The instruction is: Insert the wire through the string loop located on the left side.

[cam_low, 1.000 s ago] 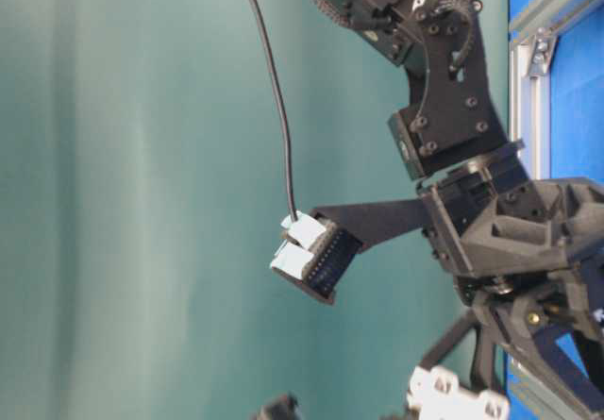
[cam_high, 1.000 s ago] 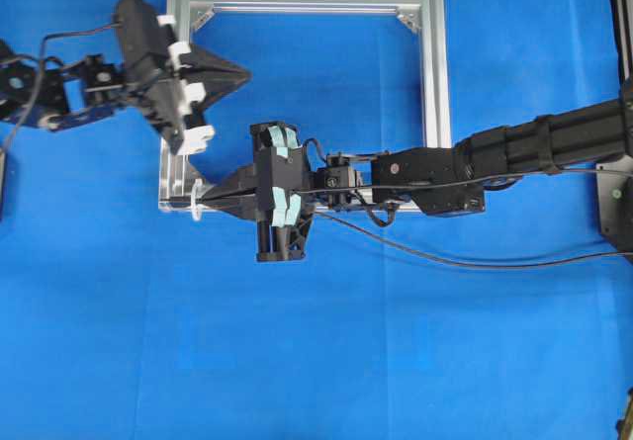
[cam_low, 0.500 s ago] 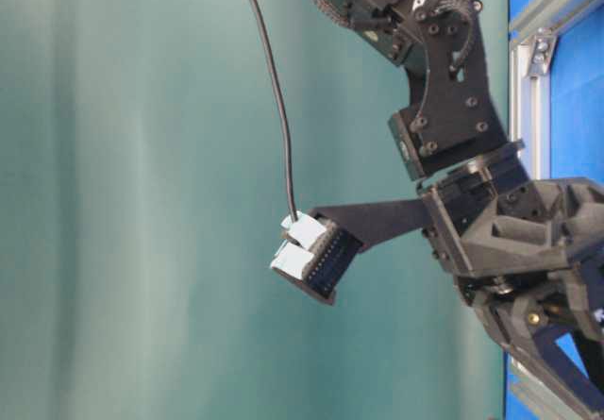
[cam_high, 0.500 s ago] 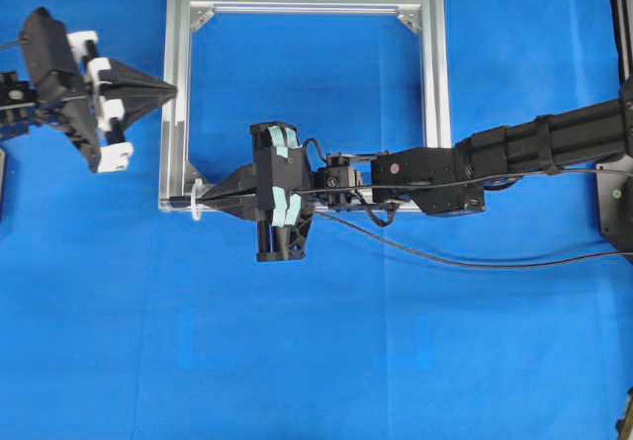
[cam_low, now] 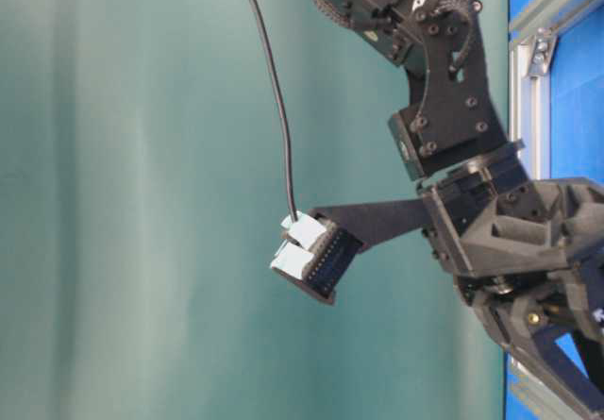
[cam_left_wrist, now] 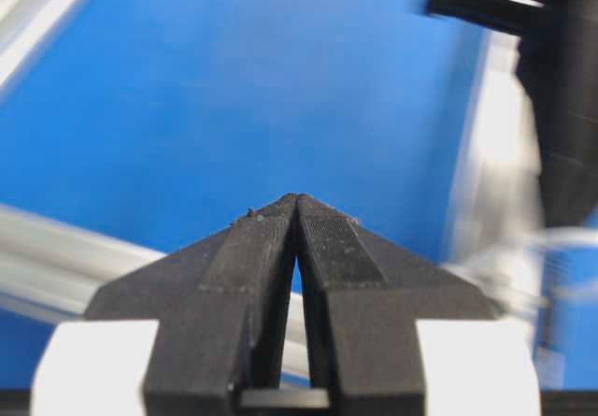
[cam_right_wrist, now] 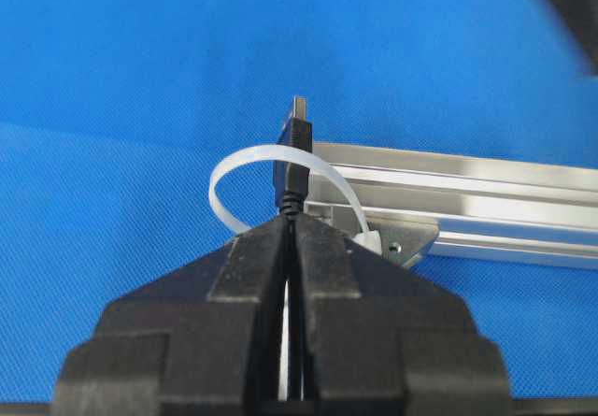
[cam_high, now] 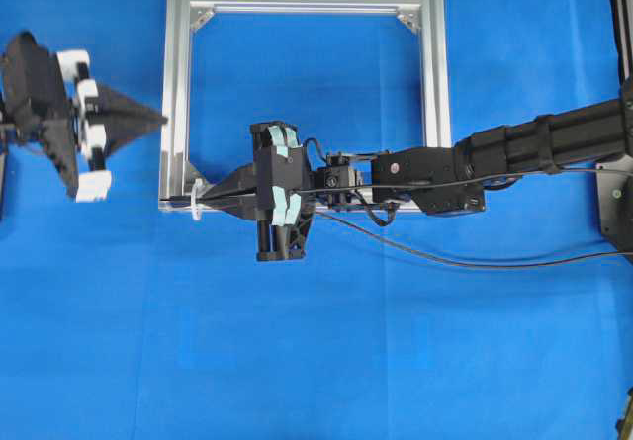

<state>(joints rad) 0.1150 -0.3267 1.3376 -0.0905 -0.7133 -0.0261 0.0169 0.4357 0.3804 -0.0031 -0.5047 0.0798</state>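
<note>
While the right gripper stays put, the left gripper has retreated leftward

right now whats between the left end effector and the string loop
In the overhead view, the frame's left rail and bare blue tabletop separate the left end effector from the string loop.

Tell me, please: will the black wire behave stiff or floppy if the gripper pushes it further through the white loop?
Probably floppy overall: the wire lies in a loose curve on the table. The short end past the right gripper looks straight, so it may push without buckling. The string loop looks thin and may bend aside.
</note>
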